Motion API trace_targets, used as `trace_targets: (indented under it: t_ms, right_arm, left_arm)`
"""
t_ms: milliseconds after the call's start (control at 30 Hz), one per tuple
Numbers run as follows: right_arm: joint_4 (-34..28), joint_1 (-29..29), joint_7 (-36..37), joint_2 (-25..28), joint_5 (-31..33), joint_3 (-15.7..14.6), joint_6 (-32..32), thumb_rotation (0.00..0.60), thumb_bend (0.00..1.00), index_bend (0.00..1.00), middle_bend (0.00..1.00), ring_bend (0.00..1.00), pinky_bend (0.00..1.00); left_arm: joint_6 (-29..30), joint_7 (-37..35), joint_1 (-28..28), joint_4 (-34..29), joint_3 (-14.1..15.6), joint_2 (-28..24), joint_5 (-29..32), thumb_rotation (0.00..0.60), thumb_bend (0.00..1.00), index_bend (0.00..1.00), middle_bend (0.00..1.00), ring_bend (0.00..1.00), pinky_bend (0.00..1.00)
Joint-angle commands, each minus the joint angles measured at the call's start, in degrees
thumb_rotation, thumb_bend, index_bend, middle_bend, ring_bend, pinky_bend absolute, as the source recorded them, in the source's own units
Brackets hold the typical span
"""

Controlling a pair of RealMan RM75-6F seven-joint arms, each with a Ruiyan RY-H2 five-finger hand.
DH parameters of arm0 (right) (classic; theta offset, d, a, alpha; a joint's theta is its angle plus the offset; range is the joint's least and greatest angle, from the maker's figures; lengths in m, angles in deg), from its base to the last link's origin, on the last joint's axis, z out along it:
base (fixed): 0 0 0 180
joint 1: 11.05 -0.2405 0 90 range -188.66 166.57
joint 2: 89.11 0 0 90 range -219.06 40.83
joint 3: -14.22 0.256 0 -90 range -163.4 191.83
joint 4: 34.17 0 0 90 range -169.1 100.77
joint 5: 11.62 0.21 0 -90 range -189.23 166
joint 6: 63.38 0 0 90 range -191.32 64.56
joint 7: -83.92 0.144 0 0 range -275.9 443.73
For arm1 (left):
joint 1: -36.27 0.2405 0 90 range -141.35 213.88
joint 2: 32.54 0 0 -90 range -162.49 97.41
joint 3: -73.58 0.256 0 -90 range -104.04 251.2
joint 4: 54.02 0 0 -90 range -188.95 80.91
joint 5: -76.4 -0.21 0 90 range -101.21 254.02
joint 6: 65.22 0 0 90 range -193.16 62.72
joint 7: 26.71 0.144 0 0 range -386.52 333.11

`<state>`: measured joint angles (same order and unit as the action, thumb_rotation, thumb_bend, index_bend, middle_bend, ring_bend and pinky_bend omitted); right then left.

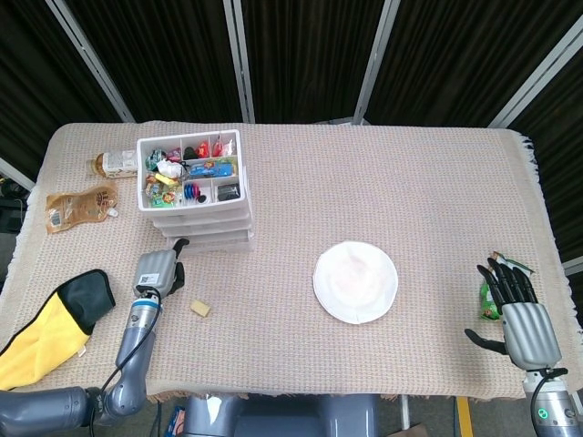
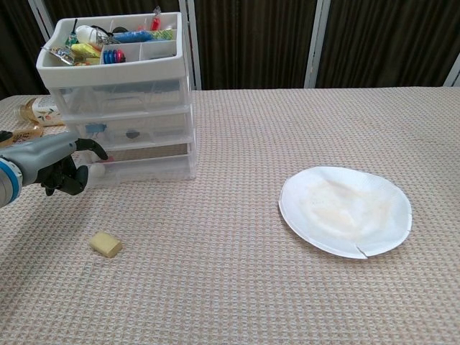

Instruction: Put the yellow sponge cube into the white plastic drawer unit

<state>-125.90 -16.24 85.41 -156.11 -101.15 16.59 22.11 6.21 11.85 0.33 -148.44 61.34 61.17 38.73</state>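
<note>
Sponge cube [image 2: 106,244] is lying loose on the cloth just right of my left hand [image 2: 61,170], which I am holding empty with fingers curled, reaching toward the drawer unit [image 2: 122,100], presumably opening its bottom drawer first.

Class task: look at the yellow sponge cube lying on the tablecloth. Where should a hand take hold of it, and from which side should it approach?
Probably from above, pinching two opposite side faces of the yellow sponge cube. It lies flat and low on the tablecloth with open cloth all round, so its sides are free while its underside is not. The left hand, nearest and holding nothing, seems best placed.
</note>
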Motion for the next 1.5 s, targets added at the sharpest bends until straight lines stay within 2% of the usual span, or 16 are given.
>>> trace_targets:
  t_ms: [33, 300, 467, 767, 867, 933, 1000, 1133, 1233, 1367, 1500]
  right_arm:
    - [0.0, 0.0, 0.0, 0.0, -0.1, 0.0, 0.1, 0.600, 0.00, 0.08, 0.00, 0.00, 0.00]
    - [0.0, 0.0, 0.0, 0.0, 0.0, 0.0, 0.0, 0.600, 0.00, 0.08, 0.00, 0.00, 0.00]
    - [0.0, 0.0, 0.0, 0.0, 0.0, 0.0, 0.0, 0.600, 0.00, 0.08, 0.00, 0.00, 0.00]
    - [0.0, 0.1, 0.0, 0.0, -0.1, 0.0, 0.2, 0.600, 0.00, 0.08, 0.00, 0.00, 0.00]
    - [0.0, 0.1, -0.1, 0.0, -0.2, 0.0, 0.2, 0.600, 0.00, 0.08, 0.00, 0.00, 0.00]
    - [0.0, 0.1, -0.2, 0.0, -0.1, 0.0, 0.2, 0.600, 0.00, 0.08, 0.00, 0.00, 0.00]
    - [0.0, 0.1, -0.2, 0.0, 0.0, 0.0, 0.1, 0.600, 0.00, 0.08, 0.00, 0.00, 0.00]
    - [0.0, 0.1, -0.3, -0.1, 0.0, 0.0, 0.1, 0.600, 0.00, 0.08, 0.00, 0.00, 0.00]
    - [0.0, 0.1, -0.3, -0.1, 0.0, 0.0, 0.2, 0.600, 0.00, 0.08, 0.00, 0.00, 0.00]
    - [0.0, 0.1, -0.3, -0.1, 0.1, 0.1, 0.2, 0.600, 0.00, 0.08, 0.00, 0.00, 0.00]
    - [0.0, 0.2, -0.2, -0.1, 0.2, 0.1, 0.2, 0.600, 0.00, 0.08, 0.00, 0.00, 0.00]
  left_arm:
    - [-0.9, 0.1, 0.0, 0.3, -0.4, 0.1, 2.4, 0.600, 0.79, 0.25, 0.98, 0.88, 0.60]
    - [-1.8, -0.2, 0.2, -0.6, -0.3, -0.5, 4.3, 0.600, 0.80, 0.36, 0.99, 0.89, 0.61]
    - [-1.7, -0.9, 0.7, -2.2, 0.5, -1.2, 3.2, 0.600, 0.80, 0.36, 0.99, 0.89, 0.61]
    - [-1.1, -2.5, 2.4, -6.1, 3.6, -3.4, -0.5, 0.600, 0.80, 0.35, 0.99, 0.89, 0.61]
    - [-1.0, -3.2, 2.9, -6.7, 4.2, -3.9, -1.6, 0.600, 0.79, 0.31, 0.99, 0.89, 0.61]
    - [-1.0, -3.7, 3.2, -7.1, 4.6, -4.3, -2.6, 0.600, 0.75, 0.25, 0.99, 0.89, 0.61]
    - [-0.8, -4.2, 3.4, -7.3, 4.9, -4.6, -3.8, 0.600, 0.59, 0.20, 0.98, 0.89, 0.61]
    - [0.0, -5.2, 3.9, -7.5, 5.7, -5.0, -7.2, 0.600, 0.35, 0.18, 0.98, 0.89, 0.61]
    - [0.6, -6.2, 4.4, -8.3, 6.4, -5.4, -10.0, 0.600, 0.29, 0.19, 0.98, 0.89, 0.61]
    - [1.6, -6.4, 5.0, -10.3, 7.9, -6.6, -14.6, 0.600, 0.29, 0.21, 0.98, 0.89, 0.61]
    - [2.7, -4.9, 5.6, -12.3, 11.0, -8.3, -20.8, 0.600, 0.29, 0.25, 0.99, 0.89, 0.61]
